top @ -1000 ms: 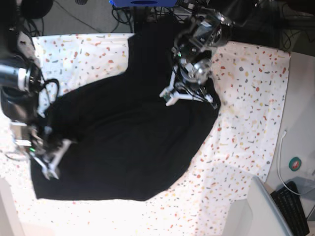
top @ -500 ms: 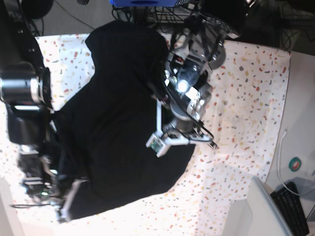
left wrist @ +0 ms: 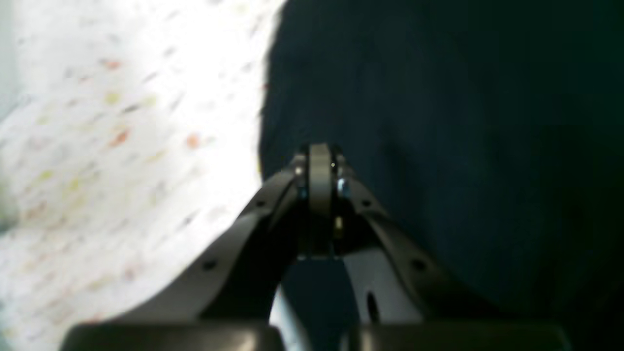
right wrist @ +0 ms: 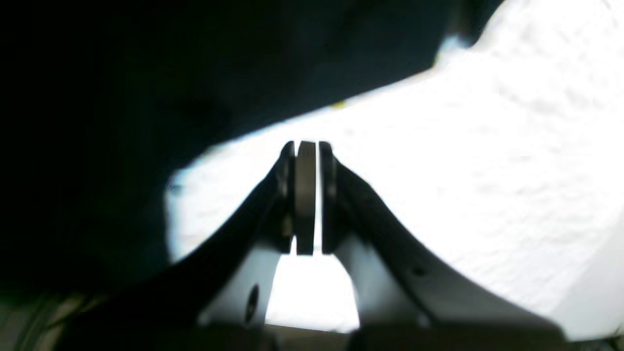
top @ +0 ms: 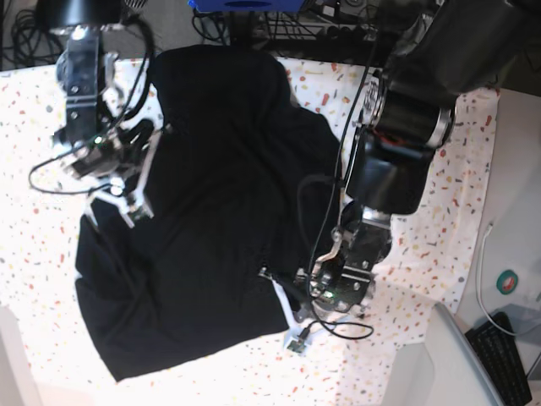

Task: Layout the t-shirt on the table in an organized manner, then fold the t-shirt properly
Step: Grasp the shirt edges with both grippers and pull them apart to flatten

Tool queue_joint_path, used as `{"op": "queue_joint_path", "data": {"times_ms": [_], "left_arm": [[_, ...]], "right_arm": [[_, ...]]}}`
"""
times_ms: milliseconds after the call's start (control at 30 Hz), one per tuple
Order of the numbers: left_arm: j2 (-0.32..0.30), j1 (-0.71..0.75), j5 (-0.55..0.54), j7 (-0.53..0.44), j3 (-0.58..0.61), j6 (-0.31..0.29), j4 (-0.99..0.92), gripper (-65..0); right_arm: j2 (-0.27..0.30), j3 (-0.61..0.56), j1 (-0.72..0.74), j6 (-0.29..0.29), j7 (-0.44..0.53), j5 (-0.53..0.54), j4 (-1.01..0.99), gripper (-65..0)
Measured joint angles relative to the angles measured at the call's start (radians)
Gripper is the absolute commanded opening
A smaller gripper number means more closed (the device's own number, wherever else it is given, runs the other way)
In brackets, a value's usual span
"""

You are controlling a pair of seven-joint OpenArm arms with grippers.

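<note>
Speckled white table (top: 423,237) under black t-shirt (top: 211,220), cables behind

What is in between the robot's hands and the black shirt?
Nothing visible. The plain black soft fabric t-shirt lies on the speckled white table cloth with both hands right at its edges: the left hand is shut over the dark fabric, the right hand is shut beside the shirt's edge.

**Around the work surface**

At the lower right of your base view sits a dark keyboard (top: 500,355) on a plain grey side surface (top: 461,359). A white cable (top: 482,279) runs up past a small round teal object (top: 507,282). Along the top edge you have tangled black cables (top: 211,25) and a blue item (top: 245,5).
</note>
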Motion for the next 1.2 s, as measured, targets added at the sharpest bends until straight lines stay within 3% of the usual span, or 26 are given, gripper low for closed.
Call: {"op": "queue_joint_path", "data": {"times_ms": [100, 167, 267, 367, 467, 567, 700, 733, 767, 800, 833, 867, 900, 933, 1000, 1033, 1100, 1200], "left_arm": [[0.036, -0.035, 0.03, -0.138, 0.014, 0.049, -0.176, -65.0], [0.061, -0.044, 0.071, -0.198, 0.059, 0.05, -0.263, -65.0], [0.09, -0.018, 0.096, -0.232, 0.11, 0.107, -0.286, -65.0], [0.078, 0.011, 0.122, -0.231, 0.134, 0.15, -0.284, -65.0], [0.028, 0.032, 0.161, -0.24, 0.142, 0.15, -0.28, -65.0], [-0.013, 0.073, 0.219, -0.156, 0.142, 0.153, -0.198, -65.0], [-0.103, 0.246, 0.264, -0.005, 0.145, 0.152, 0.089, -65.0], [-0.124, 0.296, 0.263, 0.043, 0.145, 0.155, 0.165, -65.0], [-0.142, 0.335, 0.256, 0.094, 0.142, 0.148, 0.24, -65.0], [-0.158, 0.377, 0.265, 0.142, 0.143, 0.15, 0.31, -65.0], [-0.166, 0.414, 0.269, 0.174, 0.138, 0.155, 0.368, -65.0], [-0.167, 0.445, 0.27, 0.207, 0.138, 0.155, 0.429, -65.0], [-0.163, 0.476, 0.267, 0.218, 0.14, 0.155, 0.483, -65.0], [-0.155, 0.512, 0.264, 0.224, 0.143, 0.153, 0.533, -65.0], [-0.149, 0.6, 0.245, 0.272, 0.14, 0.145, 0.647, -65.0], [-0.142, 0.637, 0.25, 0.271, 0.134, 0.148, 0.696, -65.0], [-0.133, 0.727, 0.275, 0.25, 0.135, 0.166, 0.769, -65.0], [-0.129, 0.762, 0.189, 0.32, 0.145, 0.137, 0.771, -65.0]], "right_arm": [[-0.054, -0.027, -0.042, 0.0, 0.007, 0.0, 0.002, -65.0], [-0.056, -0.086, -0.061, -0.001, 0.014, 0.004, -0.02, -65.0], [-0.058, -0.14, -0.082, 0.0, 0.039, 0.001, -0.073, -65.0], [-0.059, -0.144, -0.082, -0.002, 0.098, 0.004, -0.188, -65.0], [-0.056, -0.107, -0.066, 0.002, 0.103, 0.023, -0.27, -65.0], [-0.047, -0.005, -0.015, 0.051, 0.059, 0.132, -0.34, -65.0], [0.057, 0.055, 0.103, 0.148, 0.054, 0.397, -0.533, -65.0], [0.084, 0.055, 0.149, 0.15, 0.066, 0.482, -0.604, -65.0], [0.099, 0.057, 0.198, 0.153, 0.149, 0.484, -0.68, -65.0], [0.114, 0.056, 0.266, 0.171, 0.163, 0.481, -0.757, -65.0], [0.12, 0.053, 0.343, 0.169, 0.303, 0.338, -0.836, -65.0], [0.129, 0.053, 0.437, 0.129, 0.432, 0.14, -0.921, -65.0], [0.147, 0.051, 0.533, -0.003, 0.409, 0.051, -1.01, -65.0], [0.185, 0.055, 0.607, -0.017, 0.399, -0.029, -1.089, -65.0], [0.249, 0.066, 0.675, -0.018, 0.437, -0.002, -1.201, -65.0], [0.256, 0.067, 0.687, -0.014, 0.434, -0.022, -1.215, -65.0], [0.234, 0.068, 0.695, -0.025, 0.449, -0.09, -1.215, -65.0], [0.182, 0.065, 0.747, -0.018, 0.5, -0.097, -1.249, -65.0]]}}
